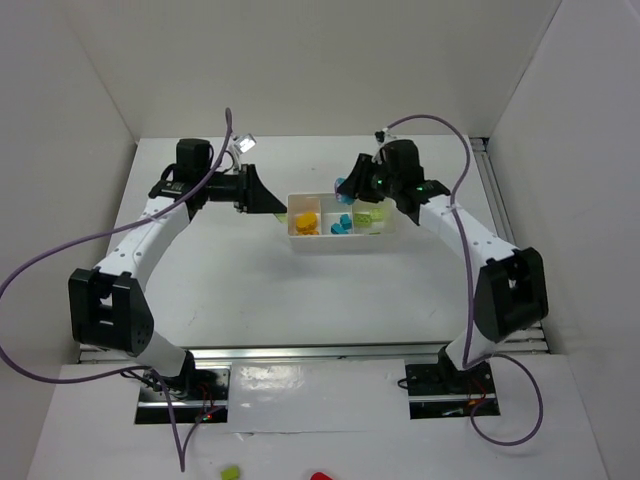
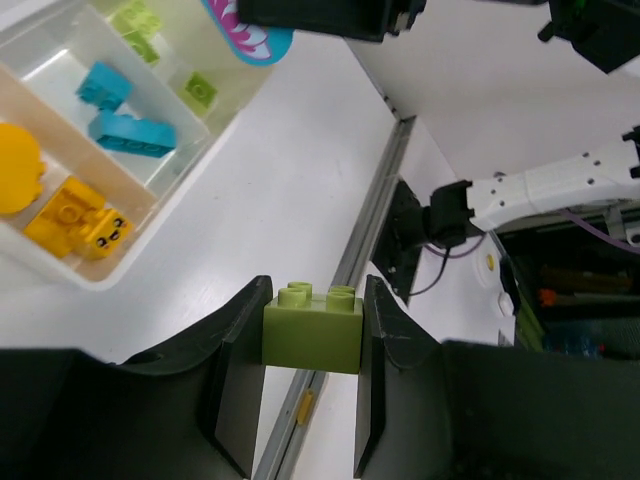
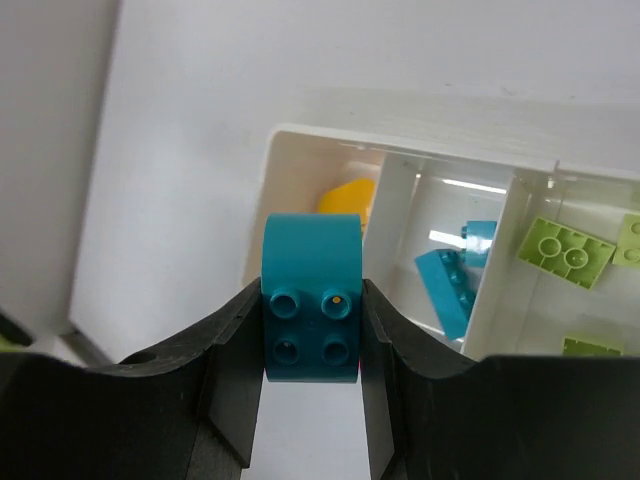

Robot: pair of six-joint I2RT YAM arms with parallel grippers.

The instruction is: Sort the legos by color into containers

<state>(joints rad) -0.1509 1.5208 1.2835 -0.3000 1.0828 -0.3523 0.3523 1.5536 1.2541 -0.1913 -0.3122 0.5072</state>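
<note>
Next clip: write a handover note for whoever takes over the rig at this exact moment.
Left gripper: shut on a green brick, beside the tray.
Right gripper: shut on a cyan brick, near the tray's far side.
Done: in the top view, yellow pieces lie in the left compartment, cyan ones in the middle, green ones on the right.
Left: drop the green brick on the right and the cyan brick in the middle.

tray (image 1: 340, 244): glossy white plastic | green brick (image 2: 312, 335): smooth plastic | table (image 1: 300, 300): matt white
</note>
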